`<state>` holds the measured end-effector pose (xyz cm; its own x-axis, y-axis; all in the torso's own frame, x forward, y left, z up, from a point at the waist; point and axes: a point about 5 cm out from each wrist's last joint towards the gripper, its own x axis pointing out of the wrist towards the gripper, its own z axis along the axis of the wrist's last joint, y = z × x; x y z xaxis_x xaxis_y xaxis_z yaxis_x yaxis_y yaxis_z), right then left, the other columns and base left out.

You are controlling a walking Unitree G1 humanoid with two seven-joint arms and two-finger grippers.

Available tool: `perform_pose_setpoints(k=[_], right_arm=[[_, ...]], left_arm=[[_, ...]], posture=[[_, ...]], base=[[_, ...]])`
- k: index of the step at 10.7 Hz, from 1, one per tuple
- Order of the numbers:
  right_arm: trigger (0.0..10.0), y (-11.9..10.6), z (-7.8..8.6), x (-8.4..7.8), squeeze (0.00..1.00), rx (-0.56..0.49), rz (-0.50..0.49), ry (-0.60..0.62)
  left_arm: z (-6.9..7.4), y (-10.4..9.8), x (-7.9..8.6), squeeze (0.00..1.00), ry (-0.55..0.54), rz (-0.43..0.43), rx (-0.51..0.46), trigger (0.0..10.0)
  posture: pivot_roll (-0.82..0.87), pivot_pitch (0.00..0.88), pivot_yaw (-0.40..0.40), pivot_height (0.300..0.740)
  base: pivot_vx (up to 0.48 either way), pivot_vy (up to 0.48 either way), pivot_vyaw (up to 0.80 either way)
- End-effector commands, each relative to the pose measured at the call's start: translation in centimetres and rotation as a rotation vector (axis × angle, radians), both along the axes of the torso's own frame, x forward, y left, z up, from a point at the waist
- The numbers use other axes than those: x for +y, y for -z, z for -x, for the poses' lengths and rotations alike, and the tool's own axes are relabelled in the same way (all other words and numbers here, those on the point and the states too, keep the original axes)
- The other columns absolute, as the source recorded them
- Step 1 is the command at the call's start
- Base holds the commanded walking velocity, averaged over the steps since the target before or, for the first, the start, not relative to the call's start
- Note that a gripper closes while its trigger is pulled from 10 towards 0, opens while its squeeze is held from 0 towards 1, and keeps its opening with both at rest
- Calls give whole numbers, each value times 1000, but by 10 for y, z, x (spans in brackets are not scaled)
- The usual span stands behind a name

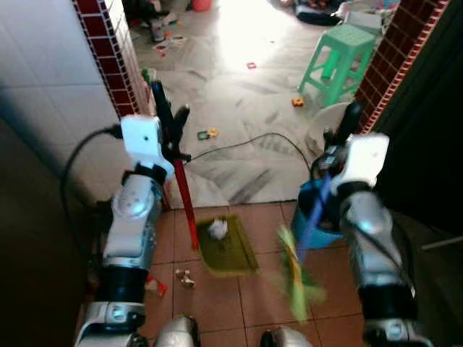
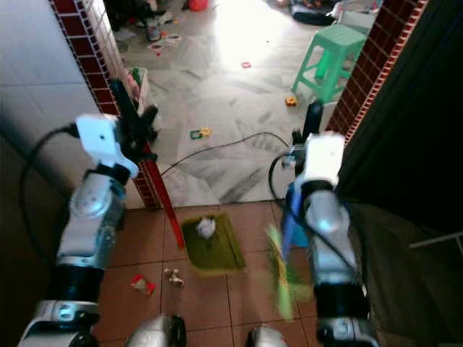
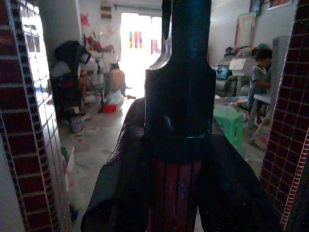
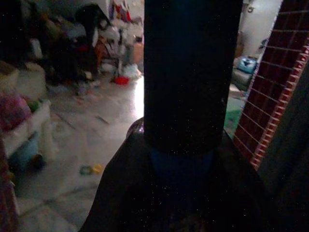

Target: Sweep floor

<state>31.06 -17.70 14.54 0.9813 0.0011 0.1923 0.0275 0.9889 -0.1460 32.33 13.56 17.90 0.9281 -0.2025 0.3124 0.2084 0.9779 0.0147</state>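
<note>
Strong daylight is thrown in from the top centre, where the marble floor [image 1: 239,29] is blown out by glare. The side edges are left in deep shadow. The green broom head [image 1: 295,278] is smeared, probably by motion. Both wrist views are dim and backlit.

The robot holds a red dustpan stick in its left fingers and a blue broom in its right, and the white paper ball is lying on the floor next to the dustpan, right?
Not quite. The white paper ball lies inside the green dustpan, as the left eye view shows. The rest is right: the left gripper holds the red stick, and the right gripper holds the blue broom.
</note>
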Motion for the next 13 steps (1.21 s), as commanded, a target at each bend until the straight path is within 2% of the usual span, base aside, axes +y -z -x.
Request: perform_pose_setpoints(k=[1, 2, 3, 6, 10, 12, 13], right_arm=[[10000, -7, 0, 4, 0, -34, -4, 14], [10000, 4, 3, 4, 0, 14, -28, 35], [10000, 6, 3, 5, 0, 16, -13, 28], [10000, 7, 0, 3, 0, 13, -7, 49], [10000, 10, 2, -5, 0, 28, 21, 66], [10000, 12, 1, -4, 0, 34, 32, 61], [10000, 12, 0, -3, 0, 35, 41, 53]], left_arm=[[6, -10, 1, 0, 4, -26, -46, 10000], [15, 1, 0, 0, 18, -48, -10, 10000], [18, 6, -3, 0, 34, -44, 10, 10000], [22, 15, -16, 0, 80, -14, 62, 10000], [22, 7, -22, 0, 107, 8, 53, 10000], [20, 7, -19, 0, 96, 9, 52, 10000], [19, 7, -18, 0, 88, 10, 55, 10000]], posture=[[-27, 0, 18, 740], [-27, 0, 10, 740], [-29, 0, 9, 740], [-53, 0, 43, 740], [-64, 0, 37, 740], [-59, 0, 30, 740], [-58, 0, 30, 740]], base=[[0, 0, 0], [0, 0, -469], [0, 0, -725], [0, 0, -800], [0, 0, -725], [0, -289, -800], [0, -319, 0]])
